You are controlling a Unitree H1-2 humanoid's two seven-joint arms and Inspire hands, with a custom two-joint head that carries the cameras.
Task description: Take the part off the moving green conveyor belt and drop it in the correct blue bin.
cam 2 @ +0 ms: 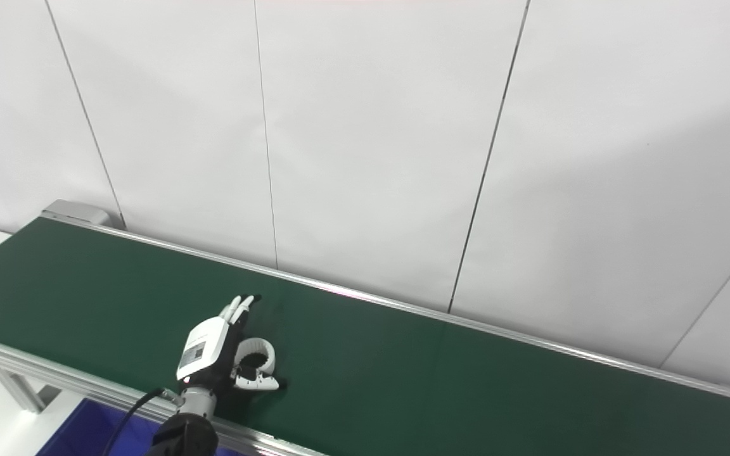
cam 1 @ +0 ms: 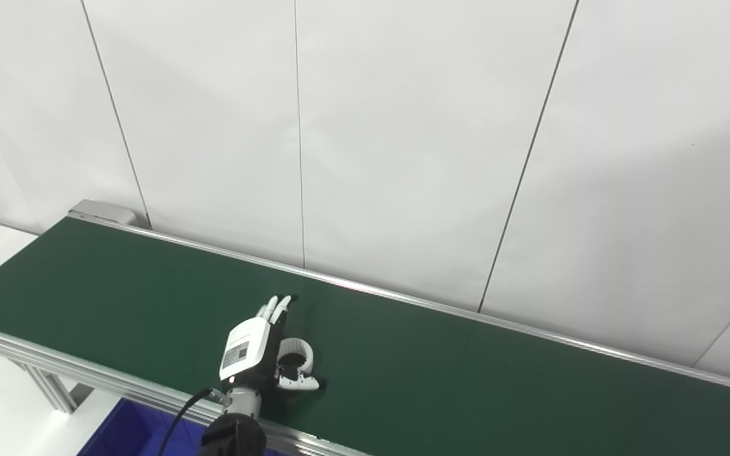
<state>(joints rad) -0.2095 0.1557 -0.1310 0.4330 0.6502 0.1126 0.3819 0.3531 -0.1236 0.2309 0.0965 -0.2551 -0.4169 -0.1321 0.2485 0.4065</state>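
The left hand (cam 1: 252, 347) is spread open on the belt (cam 1: 466, 373), fingers out straight. The white ring (cam 1: 295, 356) lies touching it. Close around the ring before lifting.

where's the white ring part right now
The white ring part lies on the green conveyor belt in the lower left of both views, near the belt's front rail, right beside the left hand, between its fingers and thumb.
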